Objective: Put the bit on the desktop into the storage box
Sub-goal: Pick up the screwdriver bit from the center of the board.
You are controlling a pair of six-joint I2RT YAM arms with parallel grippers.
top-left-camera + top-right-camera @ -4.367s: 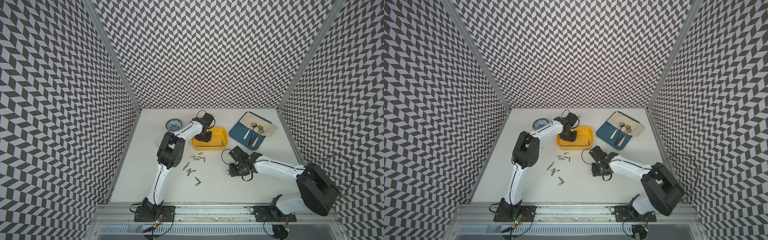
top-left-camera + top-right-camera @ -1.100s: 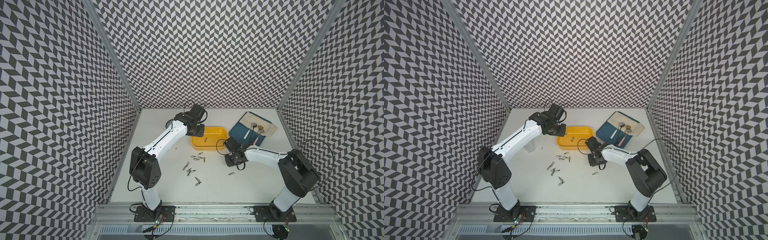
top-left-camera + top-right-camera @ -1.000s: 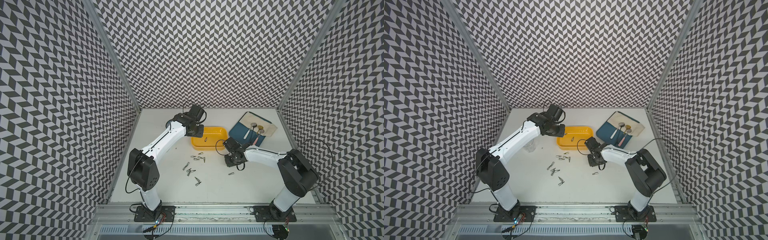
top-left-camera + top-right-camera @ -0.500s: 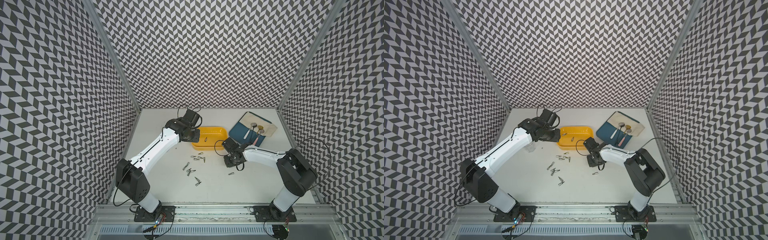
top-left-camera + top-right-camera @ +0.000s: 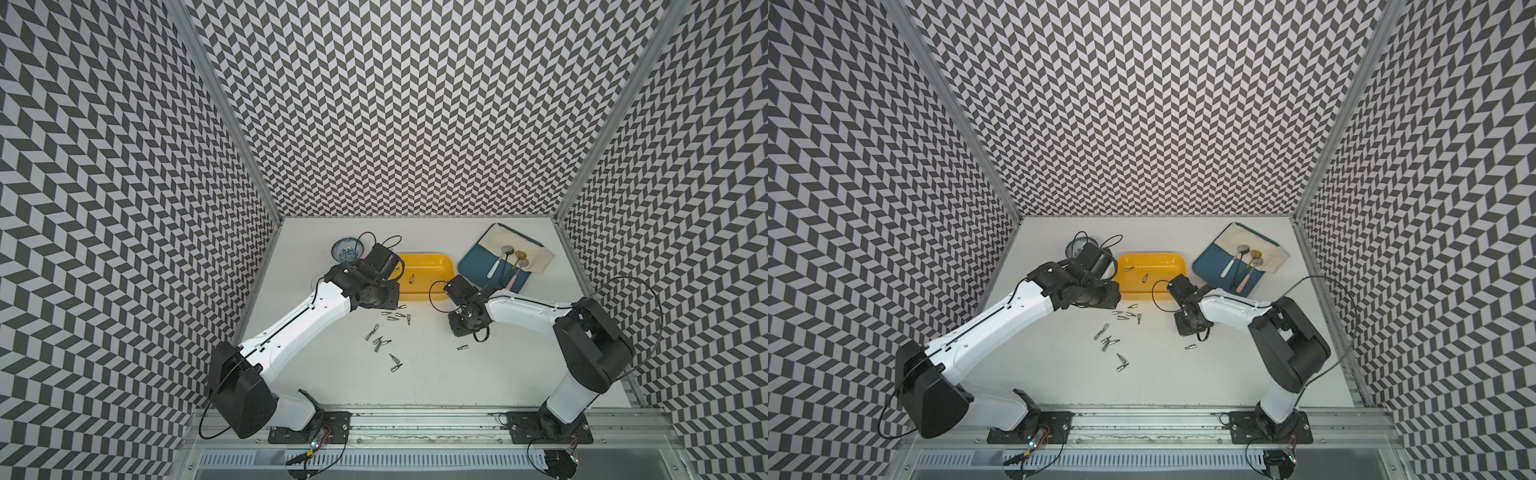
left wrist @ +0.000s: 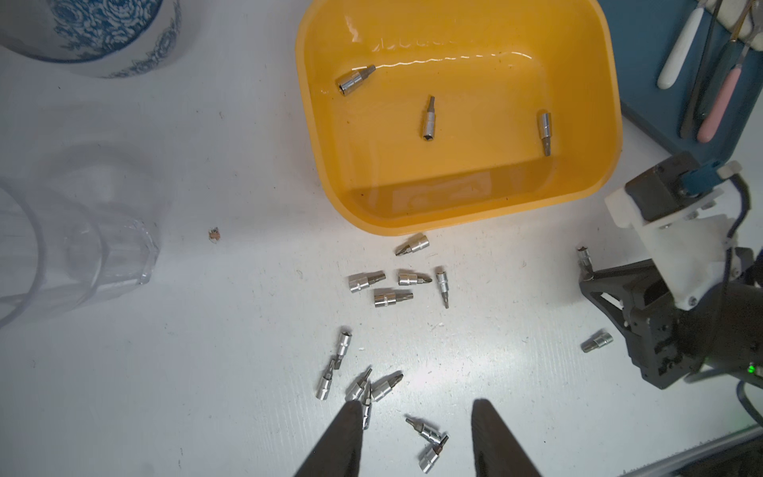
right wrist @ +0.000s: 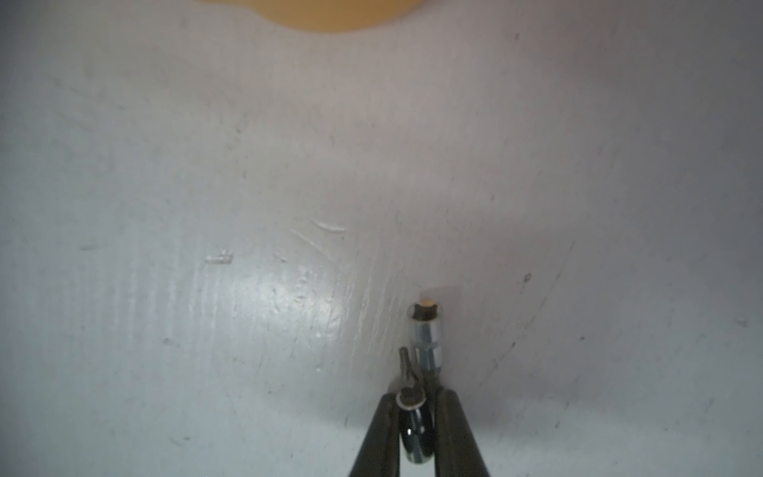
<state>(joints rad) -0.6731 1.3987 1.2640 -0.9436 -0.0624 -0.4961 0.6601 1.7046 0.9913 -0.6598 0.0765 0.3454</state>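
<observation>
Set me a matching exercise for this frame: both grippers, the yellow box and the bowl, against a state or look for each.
Things:
1. right gripper
2. left gripper
3. box
4. bowl

States:
A. holds three bits
B. blue-patterned
C. shut on a bit
D. open, nothing held

Pairs: 1-C, 2-D, 3-A, 4-B
</observation>
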